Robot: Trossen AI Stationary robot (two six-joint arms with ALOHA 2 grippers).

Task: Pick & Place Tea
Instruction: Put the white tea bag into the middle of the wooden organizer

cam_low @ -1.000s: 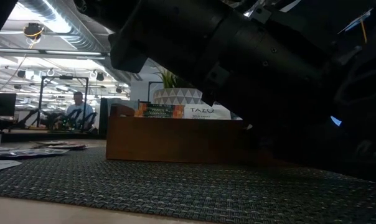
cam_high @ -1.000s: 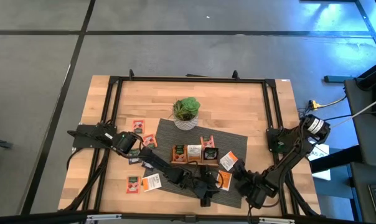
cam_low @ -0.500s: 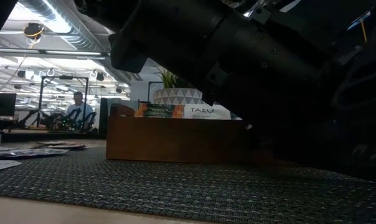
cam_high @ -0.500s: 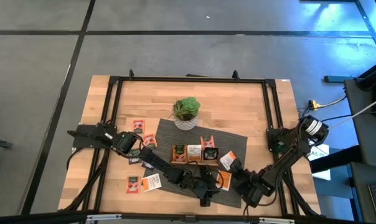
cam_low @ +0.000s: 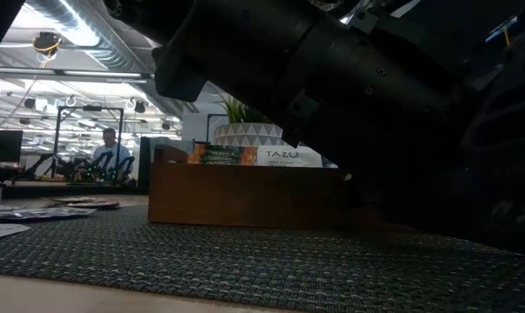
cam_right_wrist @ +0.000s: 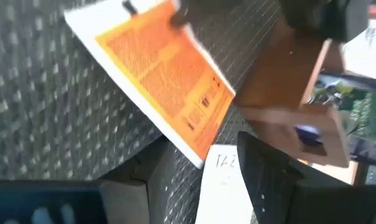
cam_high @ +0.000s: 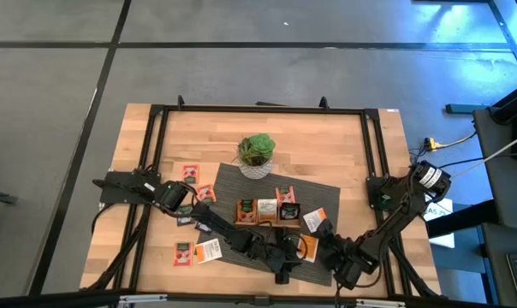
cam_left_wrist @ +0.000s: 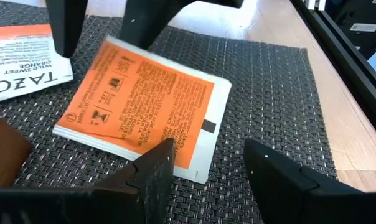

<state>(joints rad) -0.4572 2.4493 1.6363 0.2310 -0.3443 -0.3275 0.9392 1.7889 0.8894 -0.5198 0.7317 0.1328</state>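
Now we judge the pick is still to come: our left hand [cam_left_wrist: 203, 171] hovers low with its fingers spread and empty over the orange sachet [cam_left_wrist: 144, 102], which lies flat on the woven mat [cam_left_wrist: 269, 93] just in front of the wooden tray [cam_high: 267, 221]. Next we need to lower, straddle its near edge and close. Our left arm reaches long across the mat; our right hand [cam_right_wrist: 197, 180], also parted and holding nothing, points at the same sachet from the right.
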